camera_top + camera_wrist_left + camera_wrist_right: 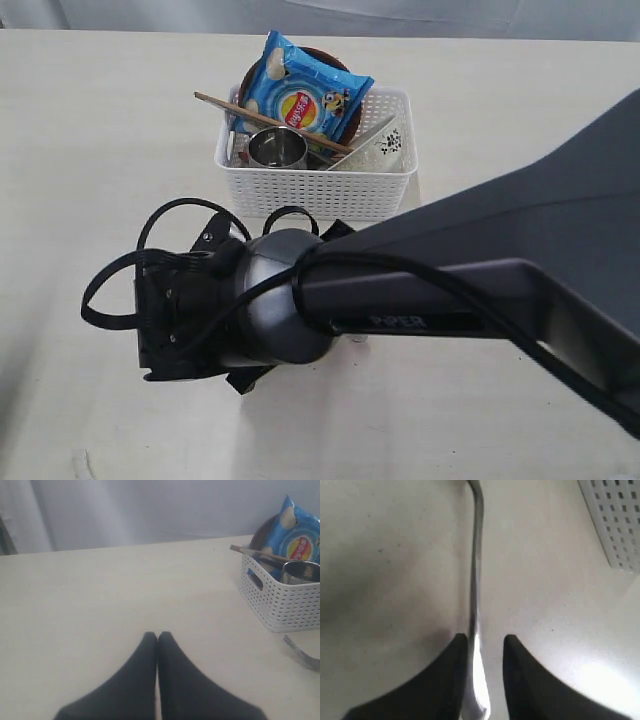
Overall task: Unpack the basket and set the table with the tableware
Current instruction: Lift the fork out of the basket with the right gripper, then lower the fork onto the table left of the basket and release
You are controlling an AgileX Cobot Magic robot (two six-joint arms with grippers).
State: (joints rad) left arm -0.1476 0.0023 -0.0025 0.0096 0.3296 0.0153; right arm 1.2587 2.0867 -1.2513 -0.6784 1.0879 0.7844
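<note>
The white basket (320, 190) stands at the back middle of the table (90, 150). It holds a steel cup (277, 147), chopsticks (235, 105), a reddish-brown plate (357, 113), a white bowl (390, 145) and a steel piece (365, 135). My right gripper (485, 639) is open just above the table, in front of the basket (615, 520). A steel utensil (476, 580) lies on the table between its fingers, against one finger and clear of the other; fork or knife, I cannot tell. My left gripper (158, 634) is shut and empty over bare table, with the basket (285, 600) off to its side.
A blue chip bag (300, 90) lies on top of the basket's contents. My right arm (450, 300) spans the exterior view from the right and hides the table under it. The same steel utensil (302, 655) shows at the edge of the left wrist view.
</note>
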